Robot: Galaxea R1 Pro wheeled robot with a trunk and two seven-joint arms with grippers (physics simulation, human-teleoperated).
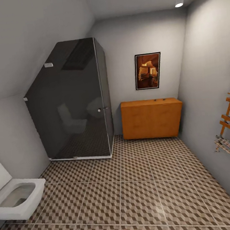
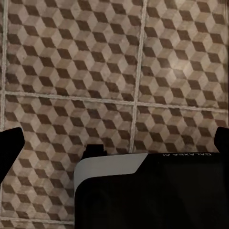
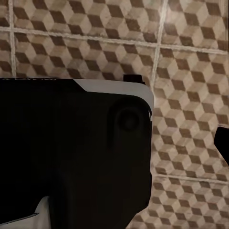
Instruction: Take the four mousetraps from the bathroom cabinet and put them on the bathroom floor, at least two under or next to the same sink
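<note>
claws: jaw opening cannot be told, fingers cut off at frame edges
cabinet (image 1: 152,118): far wall, drawer handles hard to make out
floor (image 2: 95,62): tiles seen below both claws

cabinet (image 1: 152,118) at far wall | shower (image 1: 71,102) beside | possibly traps on top

On my left wrist feed, small pale lettering runs along the upper edge of the robot's glossy black body panel (image 2: 157,191), close to its white trim. It appears upside down, and I read it as "GALAXEA AI". The framed orange-brown picture (image 1: 148,71) on the far grey wall carries nothing I can read.
</note>
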